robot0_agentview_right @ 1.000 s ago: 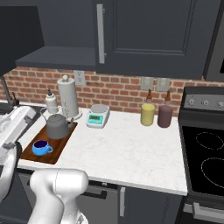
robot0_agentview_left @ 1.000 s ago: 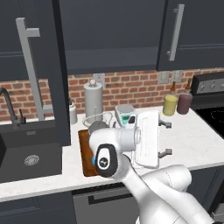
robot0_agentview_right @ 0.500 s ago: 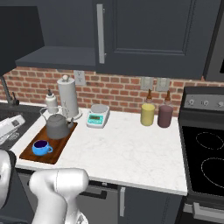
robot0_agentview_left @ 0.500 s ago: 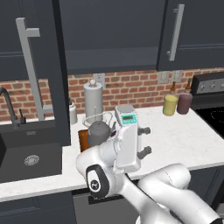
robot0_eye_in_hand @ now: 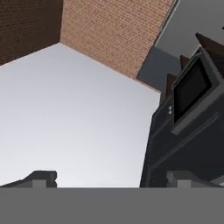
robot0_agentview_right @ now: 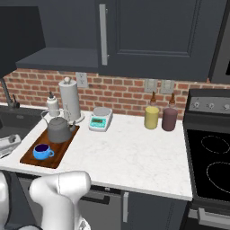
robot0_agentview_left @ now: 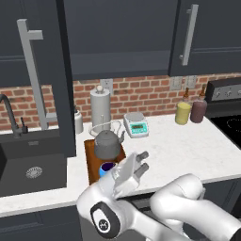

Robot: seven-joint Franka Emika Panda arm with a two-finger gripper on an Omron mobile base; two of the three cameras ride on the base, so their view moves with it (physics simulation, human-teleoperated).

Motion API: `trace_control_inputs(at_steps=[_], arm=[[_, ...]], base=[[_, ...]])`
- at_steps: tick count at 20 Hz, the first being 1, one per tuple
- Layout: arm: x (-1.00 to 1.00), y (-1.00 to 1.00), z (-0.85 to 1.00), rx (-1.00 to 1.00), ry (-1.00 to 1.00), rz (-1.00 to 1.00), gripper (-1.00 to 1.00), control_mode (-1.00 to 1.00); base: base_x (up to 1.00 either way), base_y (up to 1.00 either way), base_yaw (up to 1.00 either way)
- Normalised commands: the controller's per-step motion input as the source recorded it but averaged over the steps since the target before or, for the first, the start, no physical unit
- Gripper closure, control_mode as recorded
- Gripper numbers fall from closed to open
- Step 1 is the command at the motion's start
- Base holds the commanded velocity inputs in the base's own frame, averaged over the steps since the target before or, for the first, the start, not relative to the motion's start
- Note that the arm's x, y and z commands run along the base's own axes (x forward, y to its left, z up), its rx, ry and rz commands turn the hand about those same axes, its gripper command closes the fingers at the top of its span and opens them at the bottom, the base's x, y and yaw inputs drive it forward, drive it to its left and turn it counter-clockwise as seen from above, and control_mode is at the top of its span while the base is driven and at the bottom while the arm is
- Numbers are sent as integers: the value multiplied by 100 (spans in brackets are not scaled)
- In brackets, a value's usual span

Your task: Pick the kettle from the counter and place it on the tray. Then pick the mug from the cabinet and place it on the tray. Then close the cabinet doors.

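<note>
The kettle point(robot0_agentview_right: 58, 128) and mug point(robot0_agentview_right: 42, 152) stand on the tray point(robot0_agentview_right: 39, 160), so only the doors remain. The left door point(robot0_agentview_left: 60, 80) stands open, edge toward the left camera; it should swing lightly if pushed on its flat face (or hooked at the bar handle point(robot0_agentview_left: 34, 75)). The gripper point(robot0_agentview_left: 140, 164) is wide open and empty. The hinge side and the shelf are hard to see.

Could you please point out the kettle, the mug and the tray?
kettle point(robot0_agentview_right: 59, 130), right base view, grey body.
mug point(robot0_agentview_right: 42, 152), right base view, blue rim.
tray point(robot0_agentview_right: 68, 140), right base view, bare right rim.
</note>
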Motion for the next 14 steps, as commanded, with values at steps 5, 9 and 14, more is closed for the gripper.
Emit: trace_control_inputs(at_steps=[5, 9, 14], arm=[[23, 33, -1, 0, 38, 0, -100, -100], [19, 47, 15, 0, 37, 0, -100, -100], [24, 46, 3, 0, 44, 0, -100, -100]], base=[[0, 0, 0], [0, 0, 0], [0, 0, 0]])
